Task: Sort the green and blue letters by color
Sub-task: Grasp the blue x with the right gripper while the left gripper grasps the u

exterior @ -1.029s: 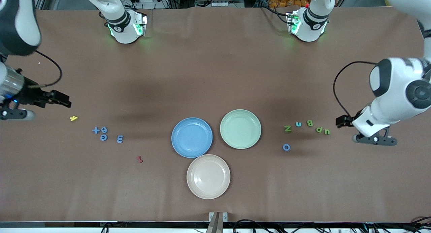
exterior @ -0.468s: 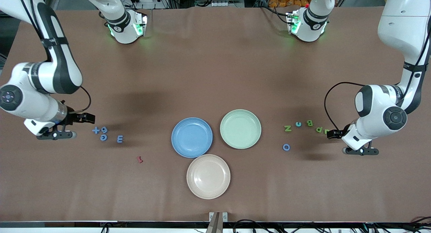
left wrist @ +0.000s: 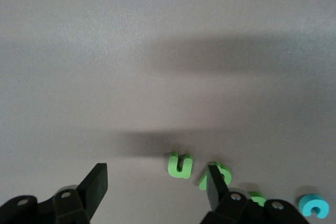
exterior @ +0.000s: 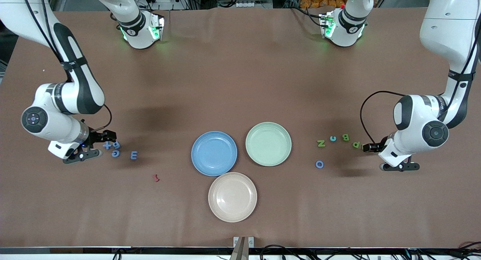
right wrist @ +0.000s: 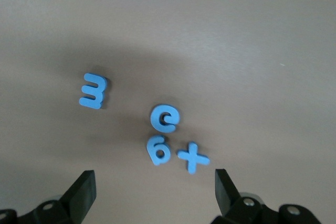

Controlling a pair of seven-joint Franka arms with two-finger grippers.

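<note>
Left gripper hangs jaws apart, empty, over the green letters; right gripper, wide open, hovers above blue letters at the plates' nine o'clock.

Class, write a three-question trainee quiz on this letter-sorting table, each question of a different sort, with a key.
1. True or false: a letter already lies in the blue plate.
2. Which piece is the right pincer nearest? A) blue plus sign B) dark red piece C) blue ring
3. Fill in: the green U lies on the table by the ___ pincer.

Key: 1 false, all three plates hold nothing; 2 A; 3 left.
</note>
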